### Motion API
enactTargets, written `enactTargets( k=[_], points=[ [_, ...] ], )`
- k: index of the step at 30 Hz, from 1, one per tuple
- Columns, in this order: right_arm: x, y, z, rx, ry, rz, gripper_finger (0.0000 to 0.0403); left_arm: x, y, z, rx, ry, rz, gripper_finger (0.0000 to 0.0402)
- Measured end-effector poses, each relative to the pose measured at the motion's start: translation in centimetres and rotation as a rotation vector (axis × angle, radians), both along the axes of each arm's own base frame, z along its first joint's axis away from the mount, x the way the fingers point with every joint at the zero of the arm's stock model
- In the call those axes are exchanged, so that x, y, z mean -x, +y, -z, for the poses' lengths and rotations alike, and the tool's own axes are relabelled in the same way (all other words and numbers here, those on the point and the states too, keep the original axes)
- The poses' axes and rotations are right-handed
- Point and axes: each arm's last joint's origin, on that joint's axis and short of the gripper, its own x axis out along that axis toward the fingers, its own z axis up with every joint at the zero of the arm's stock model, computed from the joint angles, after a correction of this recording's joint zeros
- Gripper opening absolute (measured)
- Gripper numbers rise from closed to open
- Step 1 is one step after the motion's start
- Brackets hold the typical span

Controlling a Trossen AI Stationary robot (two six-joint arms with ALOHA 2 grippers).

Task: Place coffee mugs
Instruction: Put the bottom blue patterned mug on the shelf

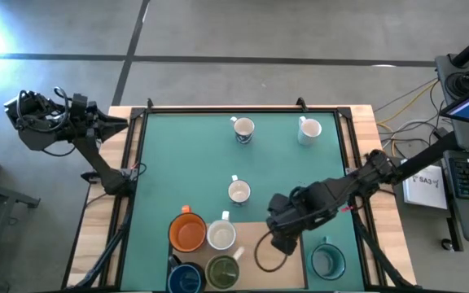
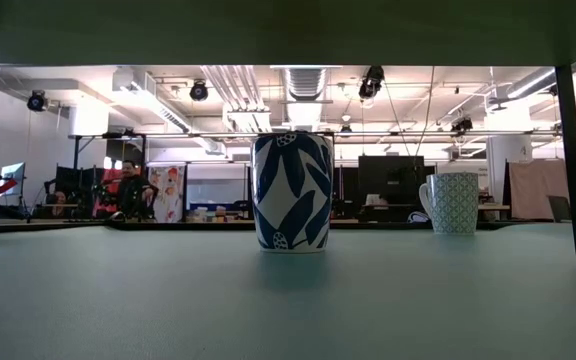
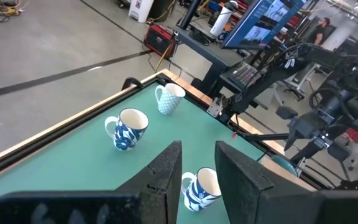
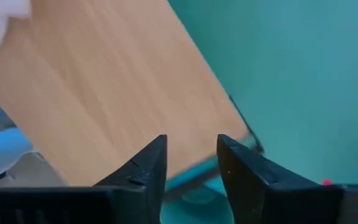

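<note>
Several coffee mugs stand upright on the green mat [image 1: 177, 163]. Two blue-patterned mugs [image 1: 243, 129] [image 1: 238, 191] and a white mug [image 1: 309, 129] stand toward the far side and the middle. Orange [image 1: 189, 231], white [image 1: 221, 235], dark blue [image 1: 186, 278] and olive-green [image 1: 223, 272] mugs cluster at the near edge, with a teal mug [image 1: 328, 260] at the near right. My right gripper [image 1: 282, 242] hovers open over a wooden board [image 1: 295, 264], pointing down, with nothing between its fingers [image 4: 148, 165]. My left gripper [image 3: 197, 168] is open, raised beyond the table's left edge.
The wooden board [image 4: 104, 93] is the top of a raised shelf at the near edge, with the mug cluster on its left part and the teal mug off to its right. A raised frame [image 1: 243, 109] borders the mat. A desk with a keyboard and papers [image 1: 462, 175] stands beyond the right edge. People sit in the room behind [image 2: 128, 190].
</note>
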Motion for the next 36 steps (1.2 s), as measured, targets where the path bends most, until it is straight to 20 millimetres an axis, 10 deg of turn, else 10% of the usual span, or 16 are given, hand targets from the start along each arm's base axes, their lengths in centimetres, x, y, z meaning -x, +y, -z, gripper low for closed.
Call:
enactTargets(
  k=[21, 36],
  points=[
    [10.8, 3.4, 2.3, 0.027, 0.083, 0.076, 0.0148, 0.0, 0.2, -0.1, 0.044, -0.063, -0.086, 0.0079],
    [12.6, -2.3, -0.2, 0.214, -0.205, 0.029, 0.0162, -0.2, 0.0, 0.1, 0.116, -0.142, -0.187, 0.0079]
  ],
)
